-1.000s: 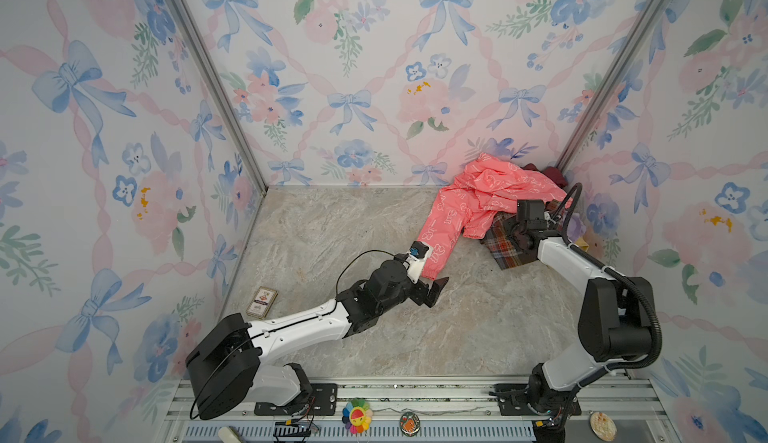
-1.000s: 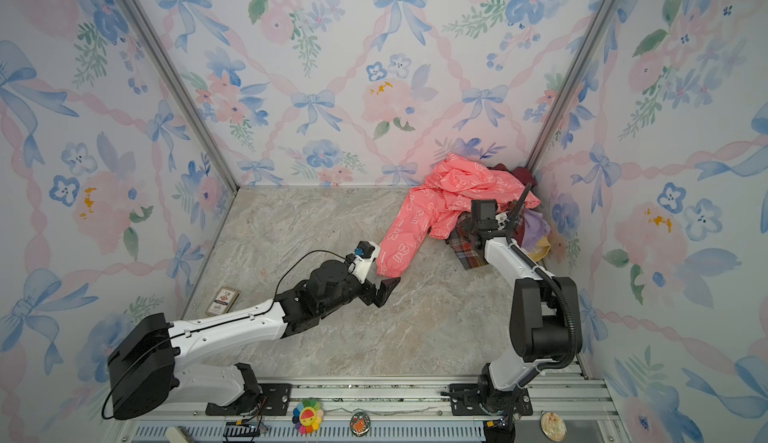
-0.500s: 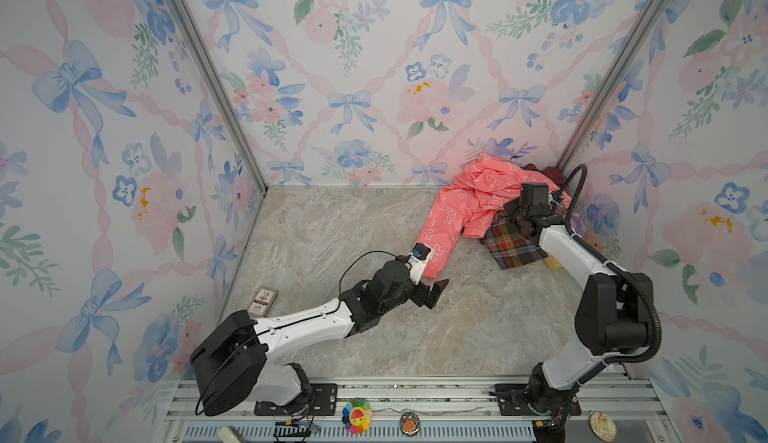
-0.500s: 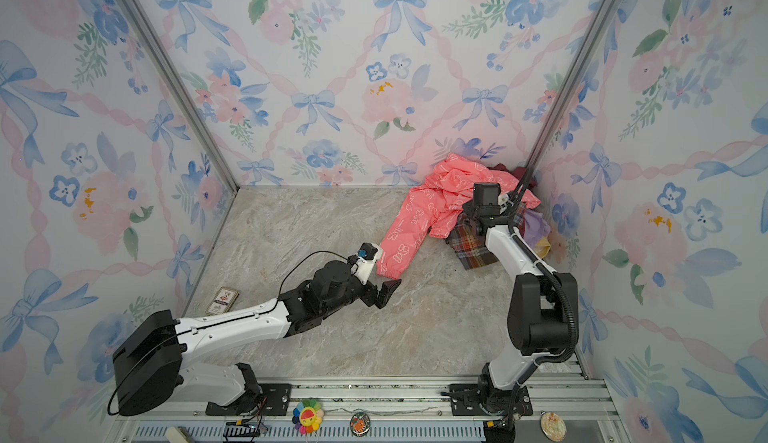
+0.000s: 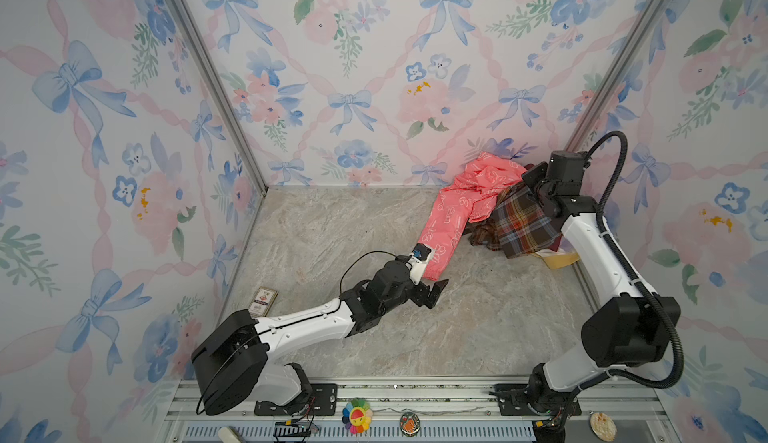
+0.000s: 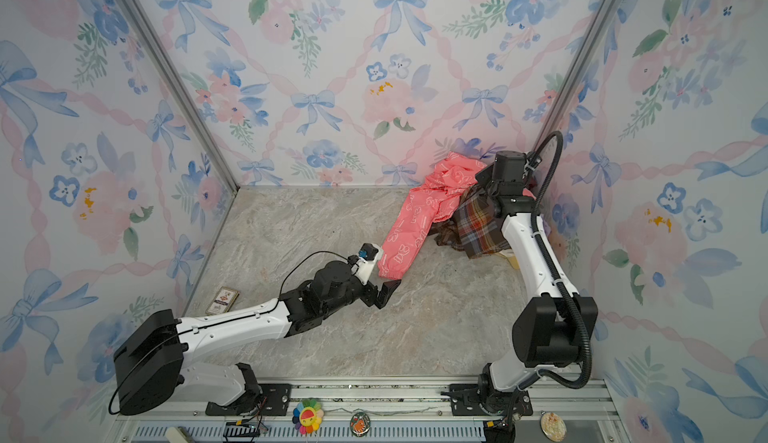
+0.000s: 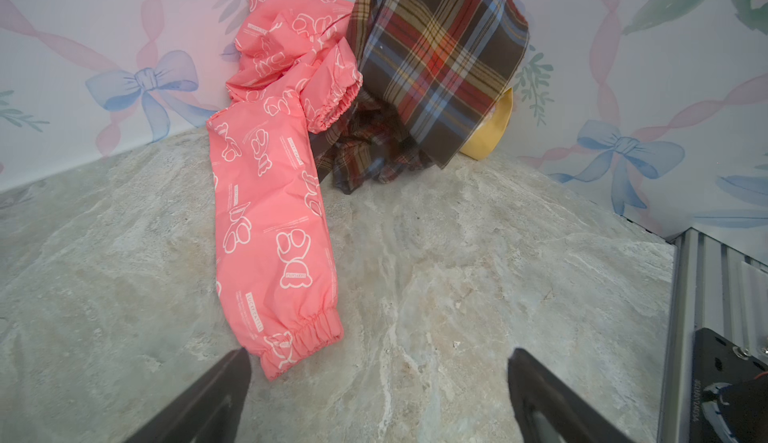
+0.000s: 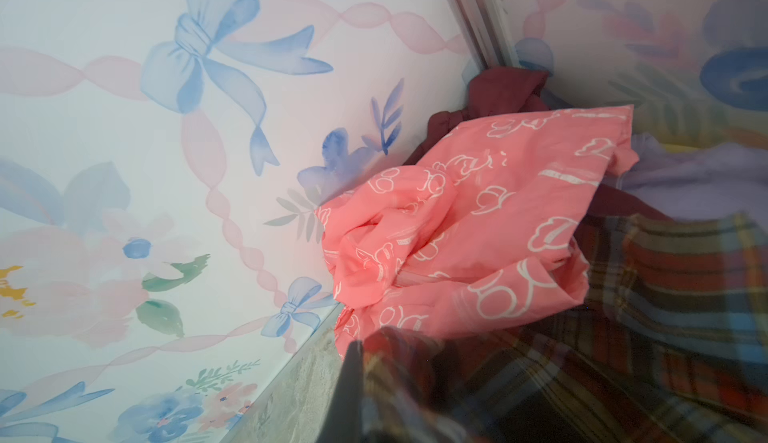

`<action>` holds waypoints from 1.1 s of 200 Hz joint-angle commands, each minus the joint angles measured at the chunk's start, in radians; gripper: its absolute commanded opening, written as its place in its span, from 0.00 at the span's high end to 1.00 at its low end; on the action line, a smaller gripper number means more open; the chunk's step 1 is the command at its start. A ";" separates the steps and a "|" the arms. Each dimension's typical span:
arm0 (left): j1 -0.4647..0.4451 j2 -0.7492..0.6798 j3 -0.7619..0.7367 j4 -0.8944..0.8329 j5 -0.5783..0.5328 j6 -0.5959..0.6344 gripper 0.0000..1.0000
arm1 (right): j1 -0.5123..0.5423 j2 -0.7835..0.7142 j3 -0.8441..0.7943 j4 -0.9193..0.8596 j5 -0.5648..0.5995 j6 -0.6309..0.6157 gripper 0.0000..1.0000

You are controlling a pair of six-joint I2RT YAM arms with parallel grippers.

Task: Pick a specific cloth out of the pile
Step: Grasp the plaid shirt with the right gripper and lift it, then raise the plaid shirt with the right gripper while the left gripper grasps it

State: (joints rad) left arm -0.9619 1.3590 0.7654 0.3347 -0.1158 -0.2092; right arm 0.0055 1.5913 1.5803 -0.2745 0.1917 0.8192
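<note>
On my screen the cloth [image 5: 521, 223] reads as plaid: a brown ground crossed with orange-red, blue and pale cream lines. The jacket [image 5: 446, 220] is coral pink, printed with white outline figures and small white lettering. I also make out a plain maroon garment [image 8: 505, 88], a lilac piece [image 8: 685, 179] and a mustard-yellow piece [image 7: 494, 129]. The table [image 5: 332, 233] is marbled grey and beige. The walls [image 5: 353, 67] carry pale paper with blue bows, a pink ribbon lattice, pink and blue flowers and green leaves. The left tool [image 7: 376, 374] has black fingers, and the arms [image 5: 307, 324] are white with black joints.
</note>
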 commanded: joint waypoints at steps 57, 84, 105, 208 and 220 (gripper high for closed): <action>-0.009 0.089 0.054 0.052 -0.052 -0.069 0.02 | -0.029 -0.004 0.404 -0.086 -0.188 -0.121 1.00; -0.032 0.161 0.152 0.076 -0.089 -0.064 0.02 | -0.024 -0.015 0.497 -0.108 -0.244 -0.130 1.00; -0.047 0.243 0.255 0.104 -0.093 -0.033 0.02 | -0.018 -0.030 0.545 -0.134 -0.300 -0.132 1.00; -0.039 0.845 0.915 0.253 -0.012 0.118 0.02 | -0.004 -0.285 0.283 -0.079 -0.449 -0.083 1.00; -0.031 0.907 0.996 0.290 -0.005 0.099 0.02 | -0.003 -0.307 0.245 -0.063 -0.456 -0.067 1.00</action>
State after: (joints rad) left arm -1.0092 2.1769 1.6360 0.5034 -0.1329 -0.1303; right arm -0.0078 1.3247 1.8793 -0.4263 -0.2153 0.7189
